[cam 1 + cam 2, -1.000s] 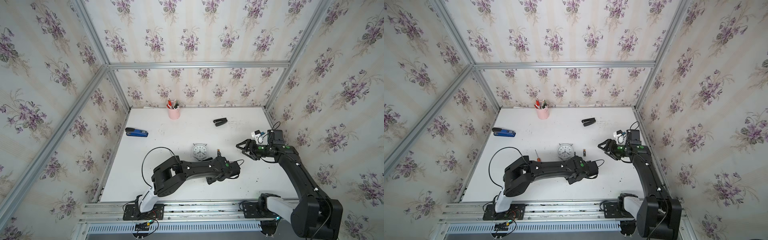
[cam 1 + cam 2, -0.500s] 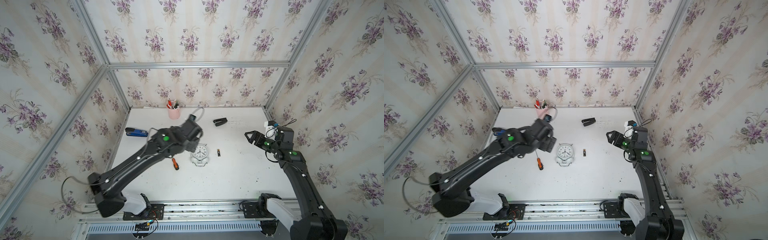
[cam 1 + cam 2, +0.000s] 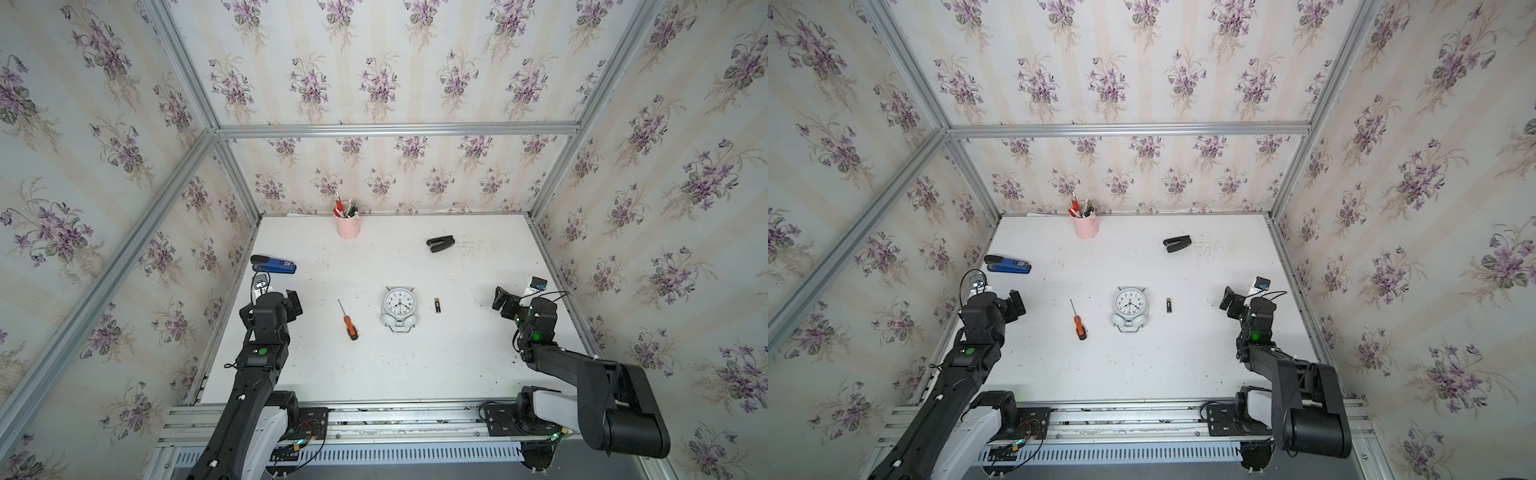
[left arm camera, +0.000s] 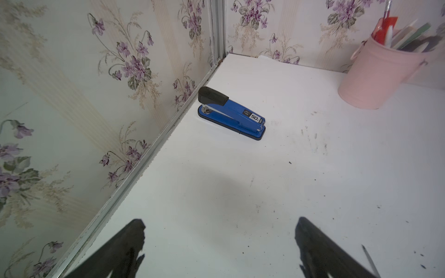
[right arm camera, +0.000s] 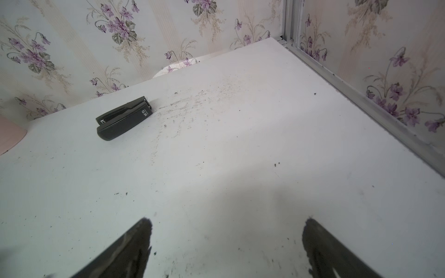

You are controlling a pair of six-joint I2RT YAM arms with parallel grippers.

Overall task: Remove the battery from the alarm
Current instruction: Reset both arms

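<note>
Both top views: battery point(image 3: 437, 305) lies beside alarm point(image 3: 399, 309), well apart from left gripper point(image 3: 294, 304) and right gripper point(image 3: 501, 300), both spread

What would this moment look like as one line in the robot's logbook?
battery: out, on table beside alarm, not touching | alarm: dial up | left gripper: open, empty | right gripper: open, empty

Matte-black, round-jointed left arm point(image 3: 259, 365) at seven o'clock and right arm point(image 3: 573, 365) at four o'clock in both top views carry green lights, looping black cables and white base shells; left gripper point(image 4: 219, 221) and right gripper point(image 5: 226, 220) show dark tapered fingers.
</note>
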